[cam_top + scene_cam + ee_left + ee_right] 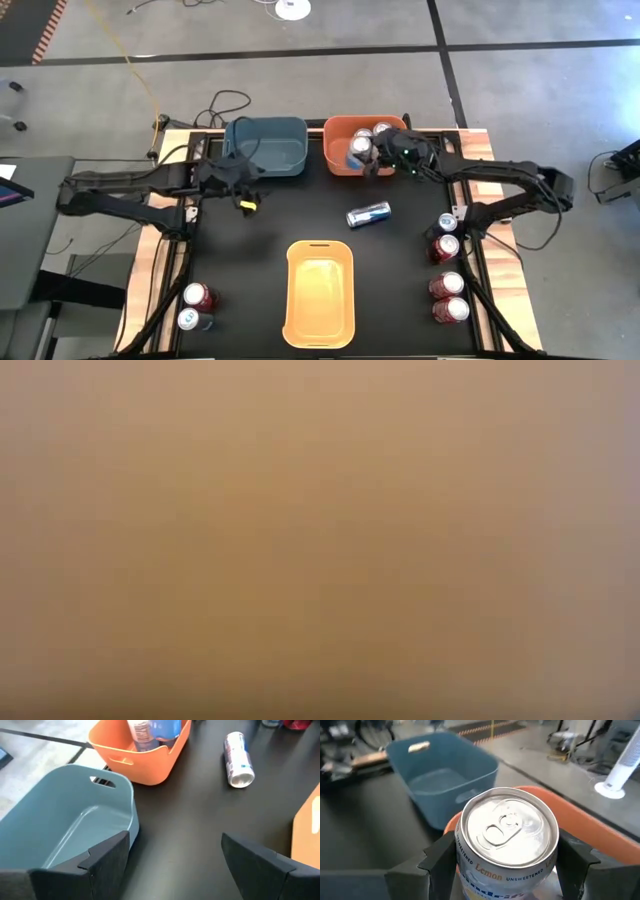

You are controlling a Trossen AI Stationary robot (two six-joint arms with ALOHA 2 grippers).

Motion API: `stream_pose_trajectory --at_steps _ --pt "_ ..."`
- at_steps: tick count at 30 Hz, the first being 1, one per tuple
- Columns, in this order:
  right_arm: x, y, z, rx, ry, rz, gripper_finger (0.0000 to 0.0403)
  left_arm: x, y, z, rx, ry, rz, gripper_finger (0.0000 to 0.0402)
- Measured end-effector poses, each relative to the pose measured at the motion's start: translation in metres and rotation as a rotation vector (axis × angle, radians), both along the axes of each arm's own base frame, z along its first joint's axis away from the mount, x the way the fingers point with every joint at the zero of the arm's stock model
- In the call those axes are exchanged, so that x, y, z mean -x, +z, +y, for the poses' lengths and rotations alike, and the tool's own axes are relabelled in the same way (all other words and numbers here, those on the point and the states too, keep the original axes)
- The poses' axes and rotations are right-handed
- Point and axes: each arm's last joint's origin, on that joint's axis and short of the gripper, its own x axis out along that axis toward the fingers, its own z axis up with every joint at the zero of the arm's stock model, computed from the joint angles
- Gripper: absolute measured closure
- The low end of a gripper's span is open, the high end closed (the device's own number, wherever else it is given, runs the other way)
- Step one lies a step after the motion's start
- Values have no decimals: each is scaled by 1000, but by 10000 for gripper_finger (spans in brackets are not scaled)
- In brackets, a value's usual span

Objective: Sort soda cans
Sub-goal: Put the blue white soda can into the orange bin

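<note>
Silver-topped and blue-bodied, a soda can [507, 842] is gripped upright between the fingers of the right hand [368, 158] over the near wall of the orange bin [338, 135] at the desk's far edge; 2 more can tops are seen inside that bin. A blue-and-silver can [368, 214] lies on its side on the black desk [260, 235] near its middle. 4 cans [446, 266] stand in a row along the right edge, 3 of them red. 2 cans [197, 306], 1 red and 1 blue, stand at the near left corner. The left hand [243, 187] is held wide open and empty beside the blue bin [266, 143]. A yellow bin [320, 292] sits at the near edge. The low view is filled with a tan blur.
</note>
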Motion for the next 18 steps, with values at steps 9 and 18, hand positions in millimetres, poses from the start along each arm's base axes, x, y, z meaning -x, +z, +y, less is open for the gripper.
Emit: stream_pose_trajectory --at_steps 9,18 --pt "-2 -37 -13 -49 -63 113 142 7 -7 -1 -1 7 -23 94" --pt "-15 -62 -18 -37 -127 205 142 7 -7 -1 -3 10 -22 94"
